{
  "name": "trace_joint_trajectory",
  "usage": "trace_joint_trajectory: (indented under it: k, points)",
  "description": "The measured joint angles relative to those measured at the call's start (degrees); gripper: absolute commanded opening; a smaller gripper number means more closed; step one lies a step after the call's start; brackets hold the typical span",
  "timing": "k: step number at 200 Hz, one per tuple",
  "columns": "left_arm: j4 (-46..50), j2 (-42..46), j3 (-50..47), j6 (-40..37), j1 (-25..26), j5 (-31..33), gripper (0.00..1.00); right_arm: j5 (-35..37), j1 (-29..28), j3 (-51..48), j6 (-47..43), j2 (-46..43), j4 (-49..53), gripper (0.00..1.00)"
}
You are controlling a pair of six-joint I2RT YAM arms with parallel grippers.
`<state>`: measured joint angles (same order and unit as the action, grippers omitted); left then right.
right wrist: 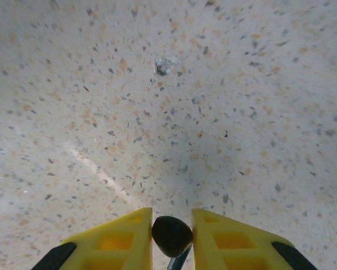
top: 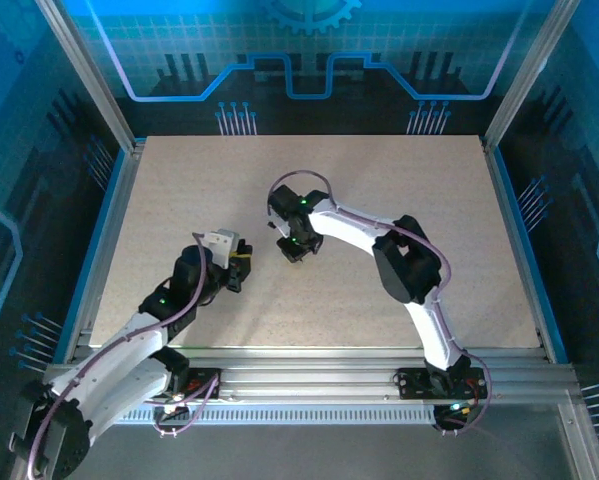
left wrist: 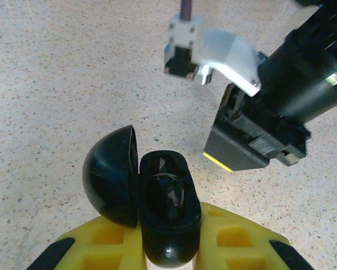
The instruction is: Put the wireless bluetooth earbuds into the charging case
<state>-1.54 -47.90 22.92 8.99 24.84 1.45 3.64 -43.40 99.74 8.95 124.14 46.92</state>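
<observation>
The round, glossy black plastic charging case is clamped in the left gripper, its domed lid standing open to one side. Just beyond the case, the right gripper pinches a tiny black short-stemmed earbud. That pinch looks shallow. The bud could twist or pop free, or catch on the case's rim if it comes down misaligned.
</observation>
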Motion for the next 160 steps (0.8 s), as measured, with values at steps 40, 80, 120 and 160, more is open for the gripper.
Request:
trace_joint_trajectory:
  k: [40,80,120,160]
  points:
    - [-5.5,-4.3,-0.8,0.2,0.0,-2.8,0.11,-0.9,1.3,-9.3,6.8,-9.8,-6.9,0.22]
    - [-13.1,-7.5,-2.6,-0.1,0.0,-7.0,0.11,-1.1,1.5,-17.5,13.3,-20.2,-14.2,0.22]
    - [-21.4,-9.0,-4.1,-1.8,0.0,-12.2,0.11,-0.9,1.2,-24.5,19.3,-29.8,-22.2,0.22]
    - [-28.1,-10.0,-4.5,-4.0,0.0,-16.3,0.11,0.9,-0.6,-28.6,22.6,-35.6,-28.9,0.23]
